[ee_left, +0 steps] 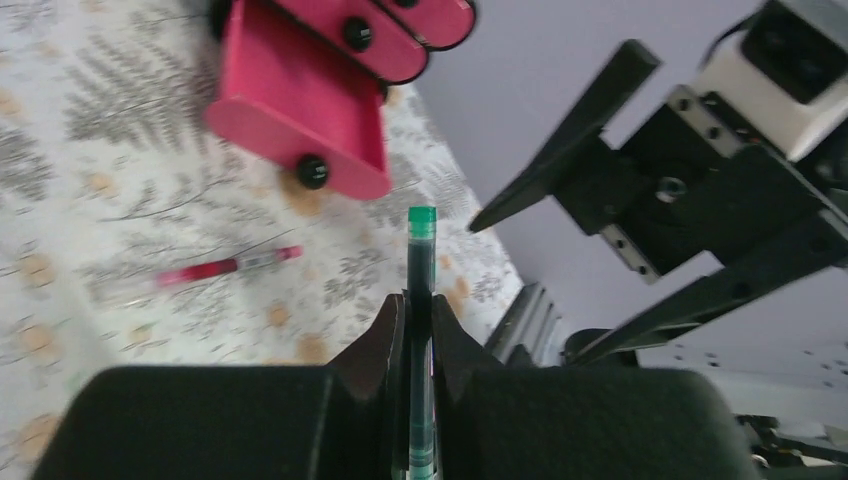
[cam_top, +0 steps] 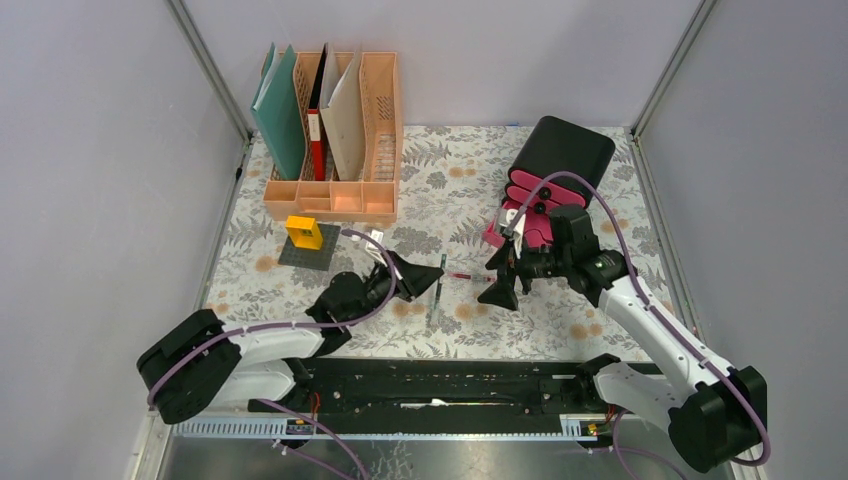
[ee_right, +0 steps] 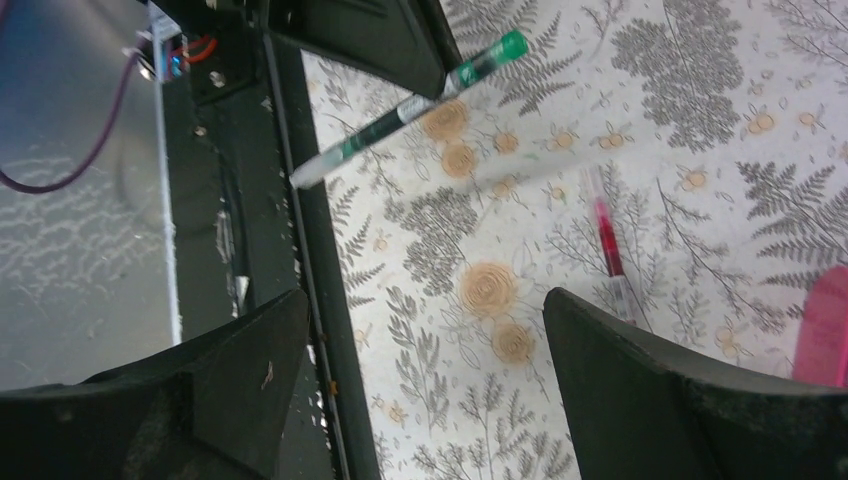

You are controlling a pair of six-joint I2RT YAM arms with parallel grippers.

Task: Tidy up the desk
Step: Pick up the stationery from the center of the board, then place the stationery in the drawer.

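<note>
Top external view: the desk (cam_top: pixel 450 180), covered with its cloth of leaves and flowers, lies between the grey walls, and both arms reach over its near half. The left gripper (cam_top: pixel 430 275) is closed tightly on a green pen (cam_top: pixel 437 295) near the middle of the desk. The right gripper (cam_top: pixel 507 272) stands just beside it, with its jaws wide apart and nothing in them. A red pen (cam_top: pixel 462 276) lies on the cloth between the two. At the back are a peach file rack (cam_top: pixel 335 195) and a black-and-pink drawer box (cam_top: pixel 562 150).

Left wrist view: the two fingers pinch the barrel of the green pen, its cap pointing forward. A pink drawer (ee_left: pixel 300 120) is pulled out, and the red pen lies near it.

Right wrist view: the spread fingers hang over the cloth, with the red pen lying ahead of them.
</note>
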